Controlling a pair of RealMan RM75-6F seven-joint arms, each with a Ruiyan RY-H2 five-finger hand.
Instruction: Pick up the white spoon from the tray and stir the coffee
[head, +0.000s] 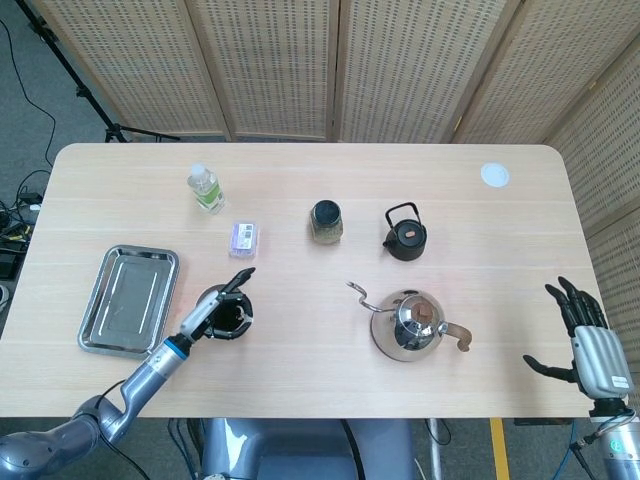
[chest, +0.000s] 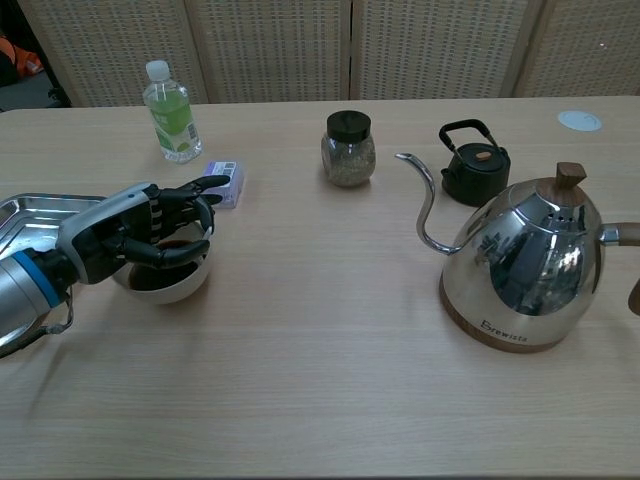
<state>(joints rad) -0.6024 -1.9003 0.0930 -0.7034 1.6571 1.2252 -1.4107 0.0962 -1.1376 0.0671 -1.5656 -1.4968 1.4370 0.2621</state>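
Observation:
The coffee bowl stands just right of the metal tray, which holds nothing. My left hand hangs over the bowl with its fingers curled down into it. In the chest view the same left hand covers most of the white bowl and its dark coffee. It grips the white spoon, which is hidden under the fingers at this moment. At the table's near right corner my right hand stays open and holds nothing.
A steel gooseneck kettle stands right of centre, with a black teapot and a lidded jar behind it. A water bottle and a small purple box lie beyond the bowl. A white disc sits far right.

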